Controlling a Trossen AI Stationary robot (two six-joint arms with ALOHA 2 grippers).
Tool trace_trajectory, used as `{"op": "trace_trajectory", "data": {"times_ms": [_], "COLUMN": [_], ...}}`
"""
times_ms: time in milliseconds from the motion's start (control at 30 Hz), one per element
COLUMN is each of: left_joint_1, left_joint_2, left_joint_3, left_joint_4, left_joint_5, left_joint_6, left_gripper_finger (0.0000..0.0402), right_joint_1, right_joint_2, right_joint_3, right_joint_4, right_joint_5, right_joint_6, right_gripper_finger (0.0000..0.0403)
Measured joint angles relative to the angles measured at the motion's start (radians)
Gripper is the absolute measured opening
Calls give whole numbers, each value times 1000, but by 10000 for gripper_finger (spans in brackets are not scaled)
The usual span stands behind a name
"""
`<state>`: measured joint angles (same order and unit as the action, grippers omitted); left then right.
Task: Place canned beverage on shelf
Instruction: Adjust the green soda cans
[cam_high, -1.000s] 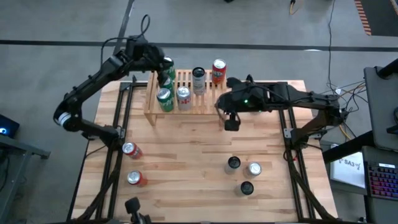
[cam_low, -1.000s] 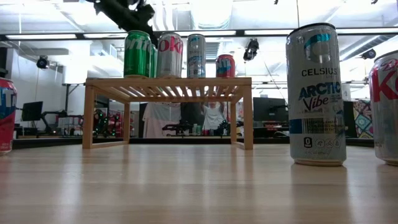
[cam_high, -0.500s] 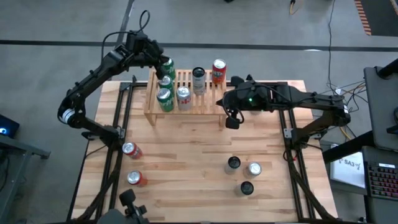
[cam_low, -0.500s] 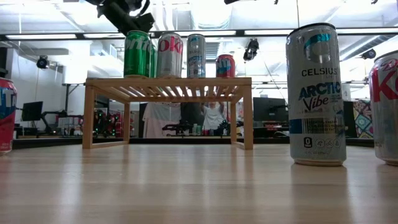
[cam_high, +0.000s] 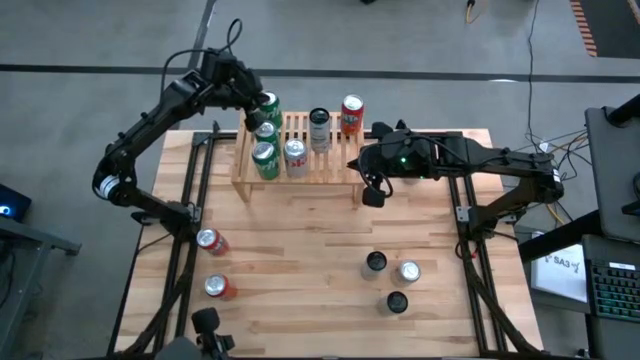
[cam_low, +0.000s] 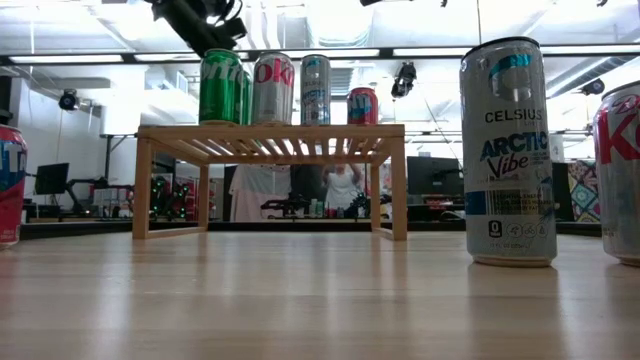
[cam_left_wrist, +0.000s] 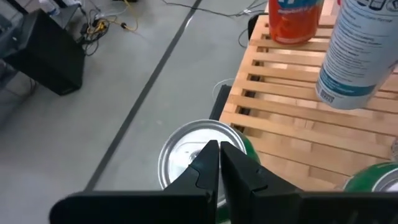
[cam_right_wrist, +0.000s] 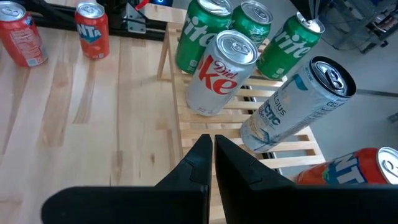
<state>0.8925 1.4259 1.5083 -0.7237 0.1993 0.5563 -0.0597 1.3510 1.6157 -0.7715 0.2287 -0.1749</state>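
Green can (cam_left_wrist: 180, 152) standing upright at the far left corner of the shelf (cam_high: 335, 165), already on the slats, just beside a second green can (cam_high: 264, 130), with a third green can (cam_high: 264, 160) nearer the front. Likely handling as a stiff, smooth-walled cylinder: light if empty, noticeably heavier if full, which cannot be told from here; slippery on its painted side, prone to denting under a hard squeeze and to tipping on the gaps between slats. Best taking hold across the middle of the side wall, fingers spread wider than the body and closing gently, never pinching the rim or the pull tab. Hovering right above its silver lid, left gripper (cam_left_wrist: 219, 148) with fingers pressed together and gripping nothing. Sharing the rack, a Diet Coke can (cam_right_wrist: 219, 73), a tall Celsius can (cam_right_wrist: 292, 106) and an orange Fanta can (cam_high: 351, 113). Waiting at the shelf's right front leg, right gripper (cam_right_wrist: 211, 142), fingers likewise closed on nothing. Standing farther out on the plank table (cam_high: 300, 250), two red cans (cam_high: 208, 240) on the left side and three more cans (cam_high: 397, 301) toward the right front, well apart from the rack and probably awaiting placing.
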Motion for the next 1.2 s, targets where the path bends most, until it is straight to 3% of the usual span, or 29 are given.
{"op": "trace_trajectory", "data": {"times_ms": [200, 367, 567, 1200], "left_joint_1": [0, -1, -1, -1], "left_joint_2": [-2, 0, 34, 18], "left_joint_3": [19, 21, 21, 31], "left_joint_4": [-13, 34, 27, -64], "left_joint_5": [6, 79, 75, 72], "left_joint_6": [50, 9, -51, -22], "left_gripper_finger": [0, 0, 0, 0], "right_joint_1": [0, 0, 0, 0], "right_joint_2": [0, 0, 0, 0], "right_joint_3": [0, 0, 0, 0], "right_joint_4": [0, -1, 0, -4], "right_joint_5": [0, 0, 0, 1], "right_joint_6": [0, 0, 0, 19], "right_gripper_finger": [9, 9, 9, 9]}}
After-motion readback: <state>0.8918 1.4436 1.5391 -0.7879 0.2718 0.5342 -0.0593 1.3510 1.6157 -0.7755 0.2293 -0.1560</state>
